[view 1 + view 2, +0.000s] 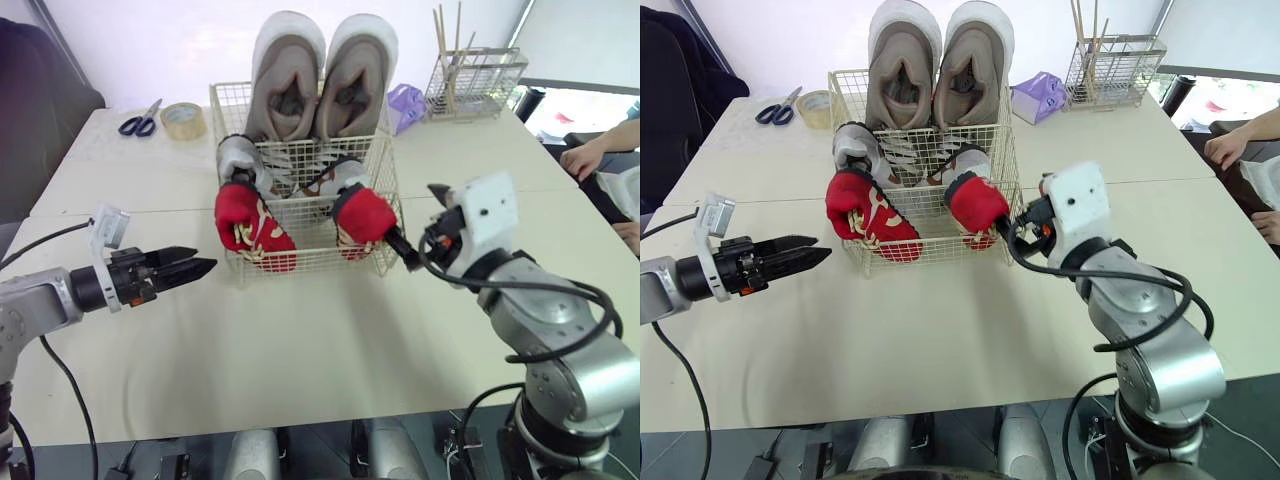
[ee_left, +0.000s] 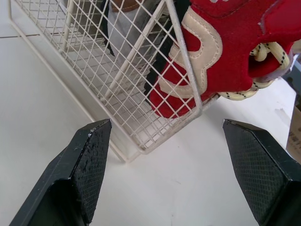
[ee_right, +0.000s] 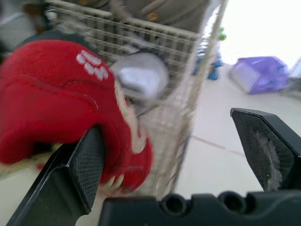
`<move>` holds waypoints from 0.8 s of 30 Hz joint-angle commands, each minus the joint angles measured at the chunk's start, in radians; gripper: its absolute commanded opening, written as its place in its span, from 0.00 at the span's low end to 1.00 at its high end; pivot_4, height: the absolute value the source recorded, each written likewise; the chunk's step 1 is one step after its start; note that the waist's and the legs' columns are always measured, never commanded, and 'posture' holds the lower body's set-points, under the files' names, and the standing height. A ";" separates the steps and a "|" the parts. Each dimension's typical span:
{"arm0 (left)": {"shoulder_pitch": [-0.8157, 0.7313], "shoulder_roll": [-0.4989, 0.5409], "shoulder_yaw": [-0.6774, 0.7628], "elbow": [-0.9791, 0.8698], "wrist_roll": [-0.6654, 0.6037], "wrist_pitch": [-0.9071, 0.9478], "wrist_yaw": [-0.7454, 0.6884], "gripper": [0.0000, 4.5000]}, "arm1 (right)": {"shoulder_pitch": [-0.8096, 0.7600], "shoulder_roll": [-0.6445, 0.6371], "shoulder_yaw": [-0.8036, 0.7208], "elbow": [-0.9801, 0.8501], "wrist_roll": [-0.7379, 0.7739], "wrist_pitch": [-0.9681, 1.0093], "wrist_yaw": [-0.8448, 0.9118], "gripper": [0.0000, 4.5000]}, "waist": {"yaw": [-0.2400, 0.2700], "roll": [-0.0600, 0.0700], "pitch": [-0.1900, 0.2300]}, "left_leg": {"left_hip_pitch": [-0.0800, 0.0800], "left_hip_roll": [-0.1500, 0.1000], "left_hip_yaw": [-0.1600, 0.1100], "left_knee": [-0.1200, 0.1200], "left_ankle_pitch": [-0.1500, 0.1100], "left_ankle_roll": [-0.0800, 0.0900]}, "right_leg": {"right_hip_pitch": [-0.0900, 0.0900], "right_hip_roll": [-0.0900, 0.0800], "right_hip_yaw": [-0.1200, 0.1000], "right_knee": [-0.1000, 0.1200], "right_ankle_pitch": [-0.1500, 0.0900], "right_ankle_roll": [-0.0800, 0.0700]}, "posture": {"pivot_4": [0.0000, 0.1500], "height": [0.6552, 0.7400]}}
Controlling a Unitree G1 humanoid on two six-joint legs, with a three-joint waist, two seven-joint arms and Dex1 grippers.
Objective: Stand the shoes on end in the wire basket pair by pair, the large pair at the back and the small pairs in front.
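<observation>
Left gripper point(image 1: 206, 258) is hovering over the table point(image 1: 300, 350) at about eight o'clock from the wire basket point(image 1: 310, 240), its two black fingers held apart on nothing and aiming toward the basket's near left corner. At ten o'clock from the basket, scissors point(image 1: 140, 120) and a tape roll point(image 1: 183, 120) are lying well apart from the work. Inside the basket, the large pair point(image 1: 288, 80) is standing on end along the back wall at twelve o'clock, a small grey pair point(image 1: 240, 158) is sitting in the middle row, and the red pair is occupying the front: the left red shoe point(image 1: 250, 225) is leaning at seven o'clock and the right red shoe point(image 1: 362, 212) at five o'clock, both bulging over the front rim. Right gripper point(image 3: 164, 123) is moving at four o'clock just beside the right red shoe, fingers spread wide and clamping nothing, one finger close against the red fabric; whether it is touching I cannot tell. My judgement is that the loading is nearly done and the step in hand is letting go of, or straightening, that last red shoe. The next move is probably calling for a clean pull away toward four o'clock without snagging the wire, or a gentle nudge to seat both red shoes more upright. At two o'clock a purple packet point(image 1: 405, 105), a wire rack point(image 1: 475, 80) and a person's hand point(image 1: 580, 158) are lying beyond.
</observation>
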 commanded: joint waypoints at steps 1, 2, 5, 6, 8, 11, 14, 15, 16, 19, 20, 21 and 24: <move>-0.009 -0.010 0.010 -0.009 0.000 -0.003 0.002 0.86 | 0.052 -0.042 -0.060 -0.035 0.031 -0.085 0.053 1.00 | 0.000 0.000 0.000 | 0.000 0.000 0.000 0.000 0.000 0.000 | 0.000 0.000 0.000 0.000 0.000 0.000 | 1.00 1.00; -0.010 -0.014 0.009 -0.010 0.002 -0.003 0.005 0.86 | 0.064 -0.045 -0.074 -0.023 0.039 -0.099 0.059 1.00 | 0.000 0.000 0.000 | 0.000 0.000 0.000 0.000 0.000 0.000 | 0.000 0.000 0.000 0.000 0.000 0.000 | 1.00 1.00; -0.004 -0.023 0.008 -0.015 0.011 -0.006 0.013 0.86 | 0.101 -0.064 -0.094 0.014 0.051 -0.156 0.081 1.00 | 0.000 0.000 0.000 | 0.001 0.000 0.000 0.001 0.000 0.000 | 0.001 0.000 0.000 0.000 -0.001 -0.001 | 1.00 1.00; -0.001 -0.026 0.011 -0.018 0.011 -0.007 0.016 0.86 | 0.116 -0.073 -0.099 0.026 0.052 -0.173 0.089 1.00 | 0.001 0.000 0.000 | 0.001 0.000 0.000 0.001 0.000 0.000 | 0.001 0.000 0.000 0.000 -0.001 -0.002 | 1.00 1.00; 0.001 -0.033 0.025 -0.023 0.005 -0.004 0.030 0.86 | 0.147 -0.092 -0.115 0.052 0.056 -0.220 0.113 1.00 | 0.002 0.000 0.000 | 0.001 0.000 0.000 0.000 0.000 0.000 | 0.001 0.000 0.000 0.000 -0.001 -0.001 | 1.00 1.00; 0.003 -0.071 0.079 -0.049 0.002 -0.031 0.102 0.86 | 0.175 -0.108 -0.214 0.132 0.147 -0.291 0.210 1.00 | 0.001 0.000 0.000 | 0.001 0.000 0.000 0.000 0.000 0.000 | 0.001 0.000 0.000 0.000 -0.001 -0.001 | 1.00 1.00; 0.055 -0.043 0.125 -0.089 -0.027 0.002 0.085 0.86 | 0.186 -0.177 -0.324 0.217 0.315 -0.295 0.373 1.00 | 0.001 -0.001 0.000 | 0.002 0.000 -0.001 0.001 0.000 0.000 | 0.003 0.000 0.000 0.000 0.000 0.000 | 1.00 1.00; 0.077 -0.033 0.140 -0.100 -0.032 0.008 0.072 0.86 | 0.188 -0.212 -0.344 0.247 0.351 -0.287 0.413 1.00 | 0.000 0.000 0.000 | 0.002 0.000 0.000 0.001 0.000 0.001 | 0.003 0.000 0.000 0.000 0.000 0.000 | 1.00 1.00; 0.098 -0.025 0.158 -0.110 -0.039 0.018 0.076 0.86 | 0.191 -0.251 -0.359 0.276 0.386 -0.270 0.447 1.00 | 0.000 0.000 0.000 | 0.002 0.000 0.000 0.001 0.000 0.001 | 0.003 0.000 0.000 0.000 0.000 0.000 | 1.00 1.00; 0.224 0.012 0.216 -0.164 -0.013 0.035 0.064 0.86 | 0.240 -0.420 -0.359 0.384 0.414 -0.269 0.603 1.00 | 0.000 0.000 0.000 | 0.004 0.000 -0.001 0.000 -0.001 0.001 | 0.004 0.000 0.000 -0.001 -0.002 -0.003 | 1.00 1.00; 0.268 0.018 0.231 -0.176 0.000 0.025 0.046 0.86 | 0.255 -0.463 -0.353 0.413 0.414 -0.278 0.640 1.00 | 0.001 0.000 0.000 | 0.005 0.000 -0.001 -0.001 -0.001 0.002 | 0.005 0.000 0.000 -0.001 -0.002 -0.003 | 1.00 1.00; 0.310 0.020 0.246 -0.184 0.009 0.014 0.025 0.86 | 0.267 -0.499 -0.348 0.440 0.417 -0.278 0.668 1.00 | 0.001 0.000 0.000 | 0.006 0.000 -0.001 -0.001 -0.001 0.002 | 0.005 0.000 0.000 -0.001 -0.002 -0.003 | 1.00 1.00; 0.414 0.023 0.284 -0.187 0.038 -0.019 -0.038 0.86 | 0.236 -0.569 -0.308 0.555 0.396 -0.317 0.721 1.00 | 0.001 0.000 0.001 | 0.010 0.000 -0.001 -0.001 -0.002 0.002 | 0.006 -0.001 0.001 -0.002 -0.002 -0.004 | 1.00 1.00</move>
